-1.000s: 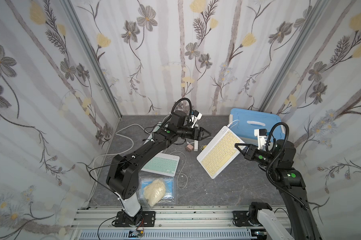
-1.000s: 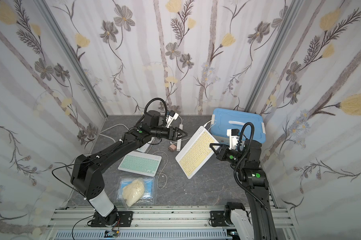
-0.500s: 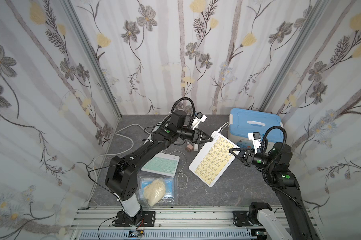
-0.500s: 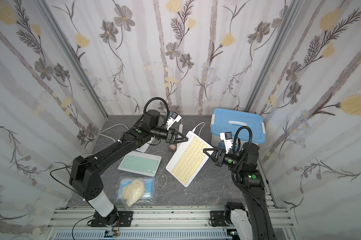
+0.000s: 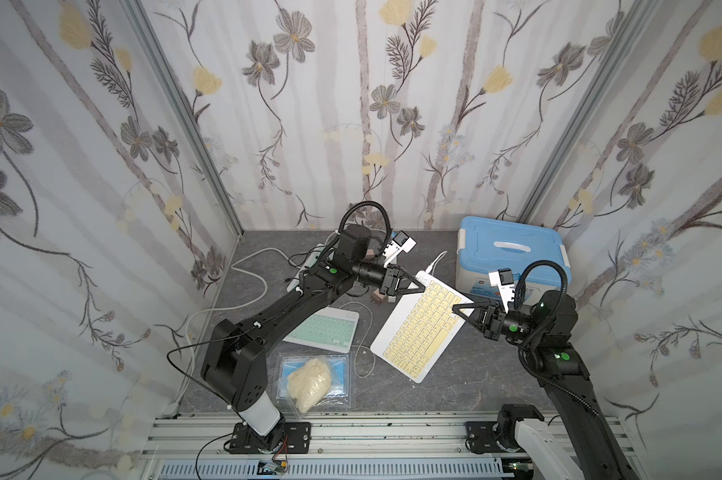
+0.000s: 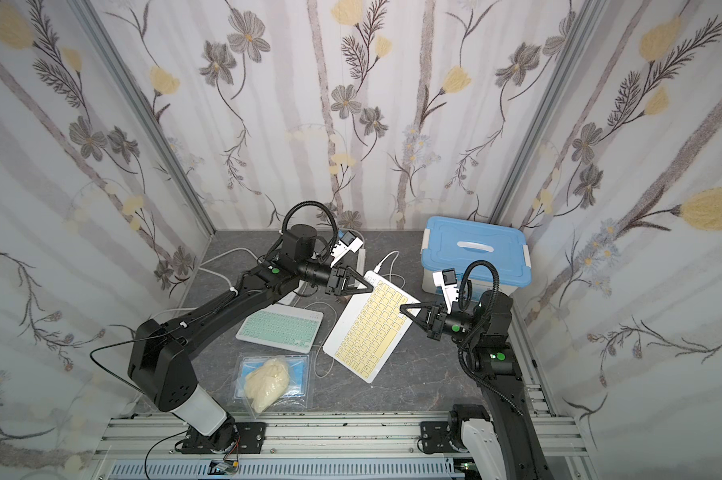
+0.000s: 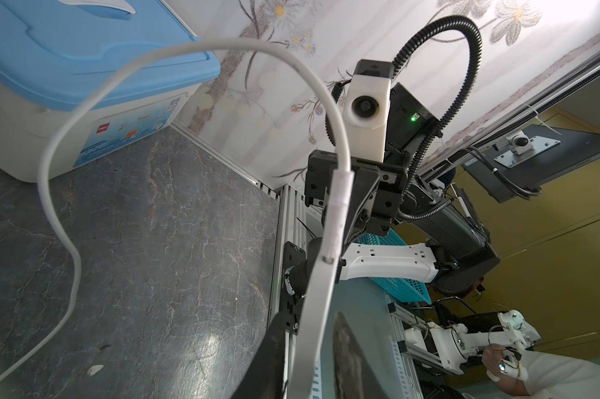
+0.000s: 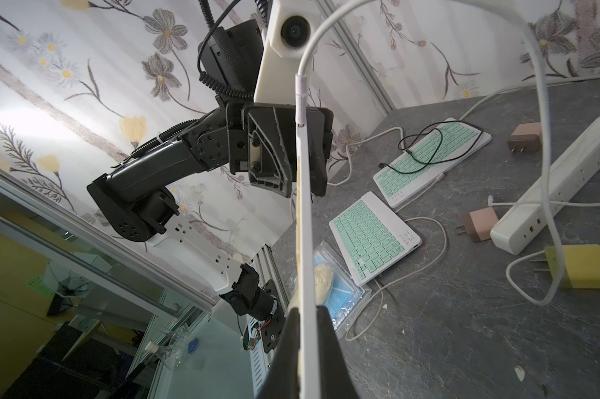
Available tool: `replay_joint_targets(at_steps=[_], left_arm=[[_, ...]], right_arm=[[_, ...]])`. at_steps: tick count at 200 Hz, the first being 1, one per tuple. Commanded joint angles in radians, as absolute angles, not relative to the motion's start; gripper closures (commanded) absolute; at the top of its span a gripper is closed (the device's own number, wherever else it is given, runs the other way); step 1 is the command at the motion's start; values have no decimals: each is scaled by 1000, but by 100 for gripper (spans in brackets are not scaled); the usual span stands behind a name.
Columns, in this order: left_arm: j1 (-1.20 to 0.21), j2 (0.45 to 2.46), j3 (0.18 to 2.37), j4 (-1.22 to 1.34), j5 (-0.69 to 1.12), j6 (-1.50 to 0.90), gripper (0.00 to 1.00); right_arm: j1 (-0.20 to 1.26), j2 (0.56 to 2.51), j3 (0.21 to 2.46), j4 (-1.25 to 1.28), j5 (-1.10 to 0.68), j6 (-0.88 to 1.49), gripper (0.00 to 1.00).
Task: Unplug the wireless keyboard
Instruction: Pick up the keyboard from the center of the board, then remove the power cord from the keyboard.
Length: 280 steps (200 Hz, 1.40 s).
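Where both top views look down, the yellow keyboard (image 5: 417,328) (image 6: 372,328) is held slanted in the air over the middle of the table (image 5: 475,386). The left gripper (image 5: 420,287) is at its 12 o'clock corner, where the cable (image 5: 434,262) is plugged in. The right gripper (image 5: 456,309) is at its 2 o'clock edge.

Left wrist: fingers (image 7: 269,362) sit on both sides of the keyboard edge. I cannot tell if they pinch it.

Right wrist: the jaws are closed tight on the keyboard edge.
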<state>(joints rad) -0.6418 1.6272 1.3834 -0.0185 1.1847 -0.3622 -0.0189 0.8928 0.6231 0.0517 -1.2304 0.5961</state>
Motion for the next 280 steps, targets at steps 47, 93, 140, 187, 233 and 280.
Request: replay_joint_targets(at_steps=[47,93,140,187,233,280], left_arm=[[-638,1550,1366,-24,1229,-301,100],[-641,1543,1407,-270,1202,-167,100],[-669,1560,1405,-404,1174,-96,100],[-711,1608,1445,-427,1166,-82,100],[-732,1644,1486,-421,1166,-90,100],[-742,1665,1509,-413,1171,-98,100]], right_arm=[[-12,905,631,76,-1130,539,93],[-15,882,669,2,-1047,459,26],[33,904,714,41,-1085,455,18],[139,1002,710,201,-1090,553,27],[143,1043,657,398,-1136,694,43],[144,1079,626,478,-1133,763,52]])
